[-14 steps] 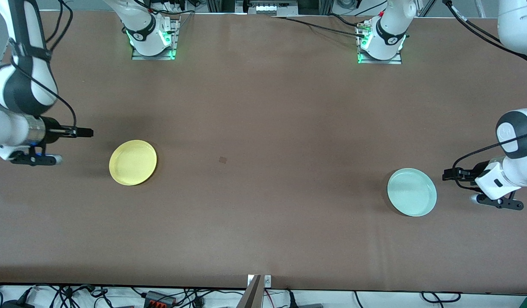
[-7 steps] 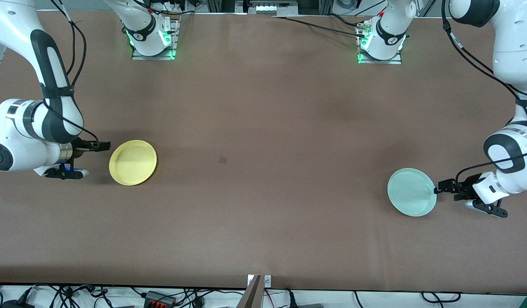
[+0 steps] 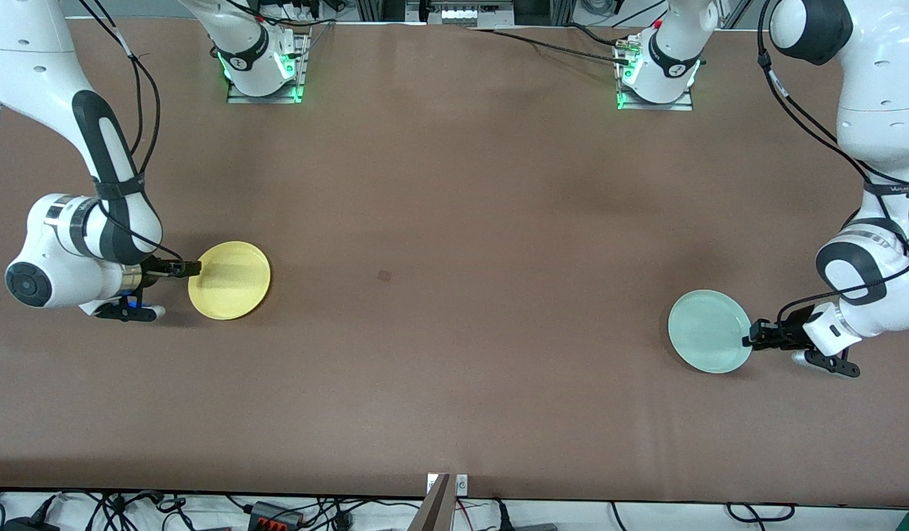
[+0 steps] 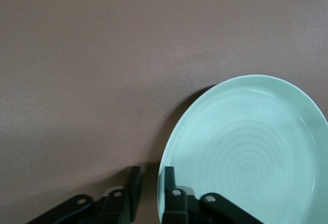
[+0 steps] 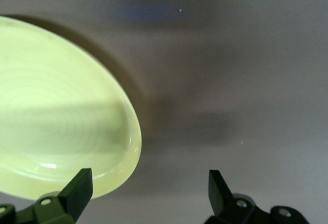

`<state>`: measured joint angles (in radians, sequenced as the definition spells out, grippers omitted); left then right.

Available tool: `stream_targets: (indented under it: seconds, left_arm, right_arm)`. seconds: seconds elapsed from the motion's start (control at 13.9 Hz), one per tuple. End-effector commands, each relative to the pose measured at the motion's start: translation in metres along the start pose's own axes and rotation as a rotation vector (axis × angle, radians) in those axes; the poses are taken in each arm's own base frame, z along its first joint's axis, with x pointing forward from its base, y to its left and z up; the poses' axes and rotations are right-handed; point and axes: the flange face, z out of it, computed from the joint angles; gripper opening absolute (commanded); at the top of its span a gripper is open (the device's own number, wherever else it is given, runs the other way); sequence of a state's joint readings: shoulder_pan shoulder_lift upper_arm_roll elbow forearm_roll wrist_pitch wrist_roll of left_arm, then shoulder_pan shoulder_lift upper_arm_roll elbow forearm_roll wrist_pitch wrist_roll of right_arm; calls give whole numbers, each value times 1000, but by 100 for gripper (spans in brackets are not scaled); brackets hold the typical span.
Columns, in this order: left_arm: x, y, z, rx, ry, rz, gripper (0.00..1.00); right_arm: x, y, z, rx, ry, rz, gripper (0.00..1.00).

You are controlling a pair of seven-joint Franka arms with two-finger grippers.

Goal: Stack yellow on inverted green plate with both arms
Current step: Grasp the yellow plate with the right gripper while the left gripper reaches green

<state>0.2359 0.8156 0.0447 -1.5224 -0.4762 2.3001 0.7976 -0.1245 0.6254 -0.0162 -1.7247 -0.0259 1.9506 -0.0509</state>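
The yellow plate [image 3: 229,280] lies upright on the table toward the right arm's end; it also shows in the right wrist view [image 5: 56,126]. My right gripper [image 3: 191,268] is at its rim, open wide [image 5: 146,188], one finger over the rim and the other over bare table. The pale green plate [image 3: 709,330] lies upright toward the left arm's end; it also shows in the left wrist view [image 4: 246,152]. My left gripper [image 3: 753,335] straddles its rim [image 4: 150,185], jaws narrowly apart, one finger over the plate's inside and one outside.
The brown table [image 3: 454,221] has a small dark mark [image 3: 384,276] near its middle. The arm bases [image 3: 263,66] [image 3: 657,74] stand along its edge farthest from the front camera. Cables lie off its nearest edge.
Both arms swung in and down toward the plates. My right gripper reached the yellow plate's rim; my left gripper reached the green plate's rim. The plates have not moved.
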Motion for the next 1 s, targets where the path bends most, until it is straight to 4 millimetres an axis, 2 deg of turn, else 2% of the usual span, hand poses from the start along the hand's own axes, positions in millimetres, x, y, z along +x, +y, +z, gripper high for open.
stream_targets:
  seconds: [0.0, 0.14, 0.29, 0.36, 0.5, 0.72, 0.93]
  left_arm:
    - [9, -1, -6, -3, 37, 43, 1]
    - [14, 3, -15, 6, 43, 59, 1]
    - [30, 31, -51, 19, 50, 117, 1]
    - [33, 42, -68, 5, 26, 134, 1]
    - [40, 58, -102, 46, 4, 181, 1]
    - [55, 97, -140, 169, -59, 258, 1]
    - [73, 155, -154, 309, -122, 291, 1]
  right_arm:
    - [5, 2, 6, 1, 1, -9, 100]
    - [6, 1, 9, 1, -2, -9, 100]
    - [9, 0, 17, 3, -8, -11, 95]
    - [9, -1, 17, 3, -10, -12, 86]
    - [10, 0, 21, 2, -15, -13, 78]
    - [11, 1, 27, 5, -24, -12, 66]
    - [12, -2, 30, 9, -28, -11, 56]
